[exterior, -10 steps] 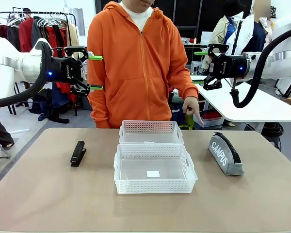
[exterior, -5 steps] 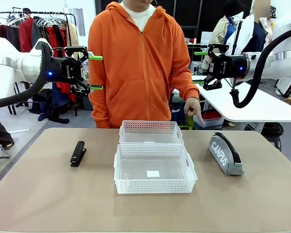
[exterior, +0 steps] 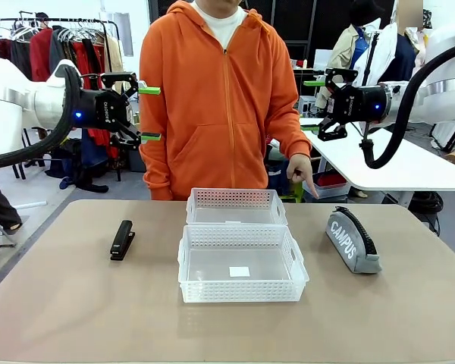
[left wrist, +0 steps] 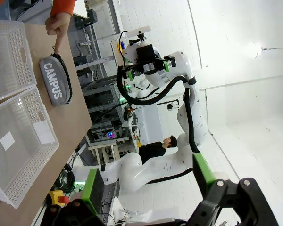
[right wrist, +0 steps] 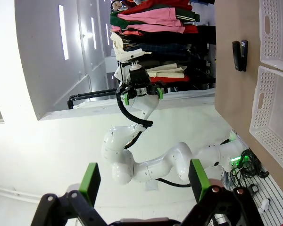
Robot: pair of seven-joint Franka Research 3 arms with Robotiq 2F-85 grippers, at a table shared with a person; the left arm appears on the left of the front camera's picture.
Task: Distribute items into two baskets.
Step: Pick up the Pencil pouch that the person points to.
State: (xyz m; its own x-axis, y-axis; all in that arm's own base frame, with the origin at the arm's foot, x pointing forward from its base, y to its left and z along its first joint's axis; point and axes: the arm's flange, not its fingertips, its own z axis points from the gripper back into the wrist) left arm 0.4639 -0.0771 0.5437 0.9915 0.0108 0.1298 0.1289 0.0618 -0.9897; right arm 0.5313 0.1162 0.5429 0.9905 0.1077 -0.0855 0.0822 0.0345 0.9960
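Note:
Two alike white lattice baskets stand at the table's middle, the near basket (exterior: 241, 262) in front of the far basket (exterior: 236, 206). A small black stapler (exterior: 122, 240) lies to their left, and a grey pencil case (exterior: 352, 240) with "CAMPUS" lettering lies to their right. A person in an orange hoodie points a hand (exterior: 300, 168) down toward the pencil case. My left gripper (exterior: 149, 114) hangs open high above the table's left, holding nothing. High at the right, my right gripper (exterior: 312, 105) is open and empty too. The left wrist view shows the pencil case (left wrist: 56, 84) and the pointing hand (left wrist: 59, 24); the right wrist view shows the stapler (right wrist: 240, 55).
A clothes rack (exterior: 61, 45) stands at the back left. A white table (exterior: 394, 163) is behind at the right, below my right arm. The brown tabletop (exterior: 76, 303) has free room in front of and beside the baskets.
The person has shifted slightly. Both arms and the items have not moved.

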